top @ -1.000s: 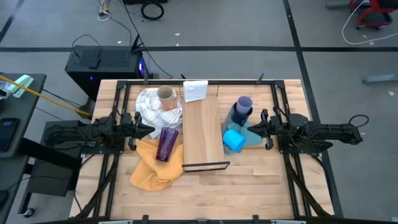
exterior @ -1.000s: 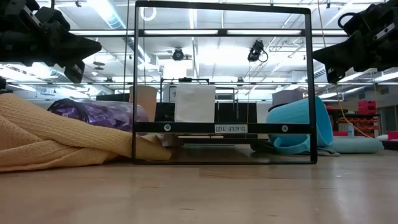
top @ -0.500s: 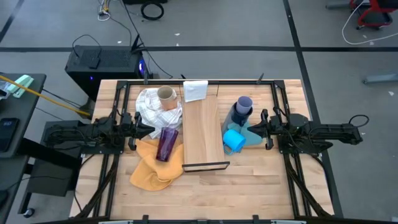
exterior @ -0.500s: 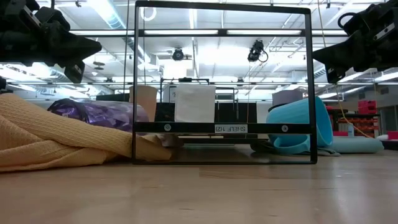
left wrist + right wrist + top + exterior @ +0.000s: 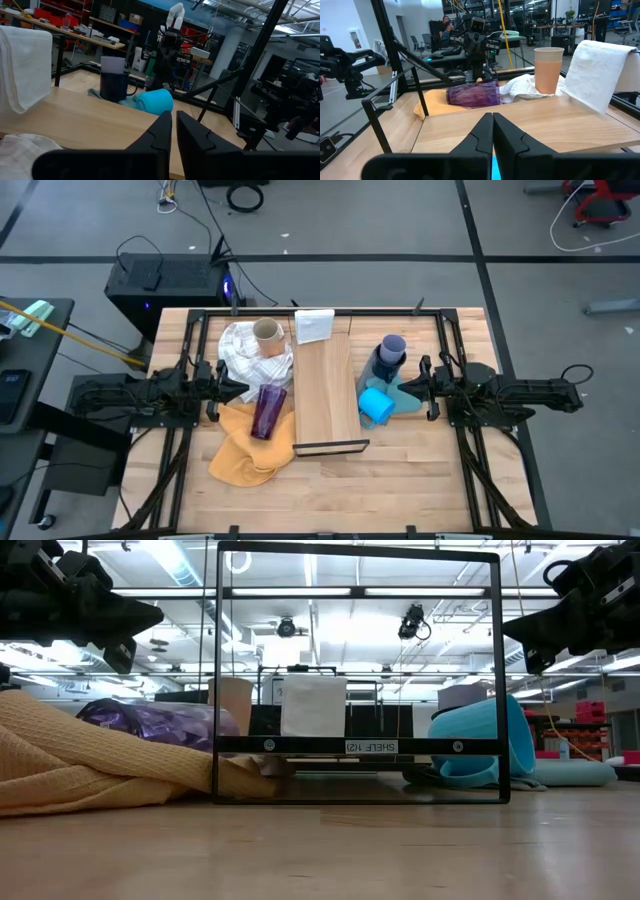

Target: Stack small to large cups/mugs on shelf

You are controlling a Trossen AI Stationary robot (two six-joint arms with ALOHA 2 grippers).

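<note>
nothing has moved since the earlier frames. shelf [image 5: 325,390] lies mid-table, long axis running front to back, black frame at the near end. purple tumbler [image 5: 268,411] lies on its side on the yellow cloth [image 5: 243,452], left of the shelf, long axis parallel to it. tan cup [image 5: 267,333] stands upright on the white cloth [image 5: 245,352]. light blue mug [image 5: 376,405] lies tipped over right of the shelf; navy mug [image 5: 385,362] is upright with the lavender cup [image 5: 394,345] inside. only the low view shows the frame label. left gripper [image 5: 173,119] hovers at the left edge, fingers a slit apart, empty; right gripper [image 5: 492,119] mirrors it, closed, empty.
</note>
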